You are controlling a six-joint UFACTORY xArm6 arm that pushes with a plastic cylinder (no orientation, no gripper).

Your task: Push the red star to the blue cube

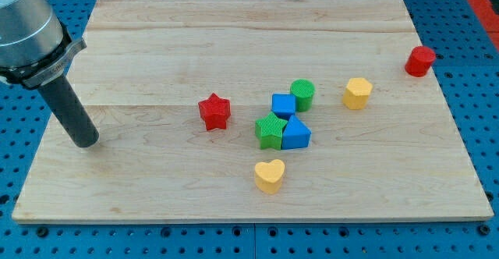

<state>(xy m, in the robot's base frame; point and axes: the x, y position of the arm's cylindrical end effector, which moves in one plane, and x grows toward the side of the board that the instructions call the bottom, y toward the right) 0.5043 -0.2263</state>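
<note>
**Block Layout and Tip Position**

My tip rests on the desk at the frame's left side, well apart from every block. The rod carries no hand, so no open or closed state applies.

The red star lies slightly left of centre, to the right of my tip. The blue cube sits near the star's right, with a clear gap between them.

A green cylinder stands just beside the cube's upper right; contact cannot be confirmed. A green star lies below the cube, and appears to touch a second blue block, possibly a triangular prism, on its right.

A yellow heart lies below this cluster. A yellow block, roughly hexagonal, lies to the cluster's right. A red cylinder stands at the desk's upper right edge.
</note>
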